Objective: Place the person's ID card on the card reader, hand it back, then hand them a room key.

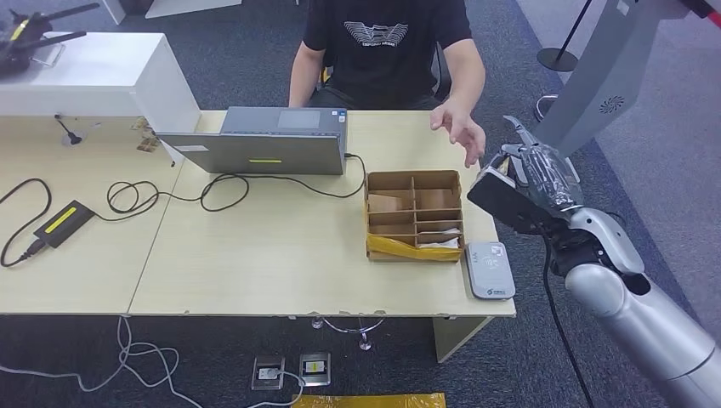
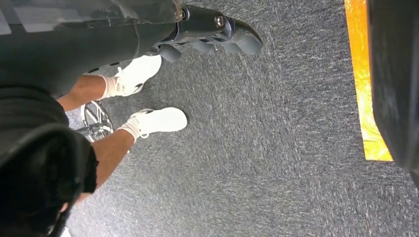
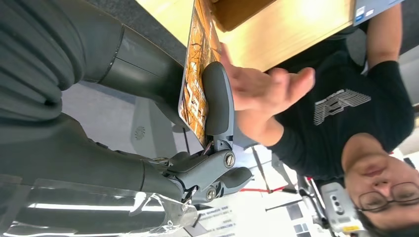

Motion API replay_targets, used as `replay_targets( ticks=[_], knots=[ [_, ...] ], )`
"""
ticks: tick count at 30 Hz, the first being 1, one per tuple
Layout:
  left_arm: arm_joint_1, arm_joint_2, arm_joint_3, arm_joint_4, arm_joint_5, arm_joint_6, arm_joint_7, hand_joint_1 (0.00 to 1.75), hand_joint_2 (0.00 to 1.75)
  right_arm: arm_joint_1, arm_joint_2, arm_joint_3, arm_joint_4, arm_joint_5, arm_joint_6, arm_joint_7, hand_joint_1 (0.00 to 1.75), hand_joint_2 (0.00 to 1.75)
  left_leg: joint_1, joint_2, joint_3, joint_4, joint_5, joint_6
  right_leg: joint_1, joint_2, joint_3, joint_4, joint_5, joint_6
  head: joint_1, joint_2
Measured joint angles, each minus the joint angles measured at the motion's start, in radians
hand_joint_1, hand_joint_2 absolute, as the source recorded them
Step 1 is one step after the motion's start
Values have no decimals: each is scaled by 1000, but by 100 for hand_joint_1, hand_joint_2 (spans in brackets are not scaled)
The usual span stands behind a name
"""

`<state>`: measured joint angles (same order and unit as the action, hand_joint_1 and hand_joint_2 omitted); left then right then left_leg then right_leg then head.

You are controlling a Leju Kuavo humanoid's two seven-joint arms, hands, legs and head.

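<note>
At right of the head view, off the desk (image 1: 255, 272) edge: right robot hand (image 1: 531, 183) pinching one orange-patterned card (image 3: 197, 74), one person's hand (image 1: 459, 129) just beside. One card reader (image 1: 489, 269) lower right, one divided box (image 1: 414, 214). Left robot hand's state: open and empty.

Bright, even indoor light — soft shadows, sharp focus, glare on tabletop (image 3: 296, 29).
</note>
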<state>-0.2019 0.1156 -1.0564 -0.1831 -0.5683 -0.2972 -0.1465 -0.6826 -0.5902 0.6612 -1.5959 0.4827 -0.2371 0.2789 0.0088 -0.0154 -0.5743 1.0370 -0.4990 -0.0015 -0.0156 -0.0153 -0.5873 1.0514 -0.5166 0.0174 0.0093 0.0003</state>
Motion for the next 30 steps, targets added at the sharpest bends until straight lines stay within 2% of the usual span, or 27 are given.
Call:
replay_targets(
  ticks=[6, 16, 20, 30],
  knots=[
    [-9, -5, -4, 0, -12, -1, 0, 0, 0, -34, 61, 36, 40, 44, 8, -7, 175, 175, 0, -1, 0, 0, 0, 0, 0, 0, 0, 0, 0, 0, 0, 0],
    [-23, -11, -11, 0, -26, -17, 0, 0, 0, -54, 119, 72, 105, 68, 12, -25, 175, 175, 0, -1, -1, 0, 0, 0, 0, -1, -1, 0, 0, 0, 0, 0],
    [-26, -14, -11, 0, -26, -21, 0, 0, 0, -60, 140, 82, 138, 72, 6, -39, 3, 175, 0, -1, -1, 0, 0, 0, 0, 0, -1, 0, 0, 0, 0, 0],
    [-27, -16, -11, 0, -31, -17, 0, 0, 0, -65, 174, 85, 217, 91, -29, -54, 0, 175, 0, -1, -1, 0, 0, 0, 0, 0, -1, 0, 0, 0, 0, 0]
  ],
)
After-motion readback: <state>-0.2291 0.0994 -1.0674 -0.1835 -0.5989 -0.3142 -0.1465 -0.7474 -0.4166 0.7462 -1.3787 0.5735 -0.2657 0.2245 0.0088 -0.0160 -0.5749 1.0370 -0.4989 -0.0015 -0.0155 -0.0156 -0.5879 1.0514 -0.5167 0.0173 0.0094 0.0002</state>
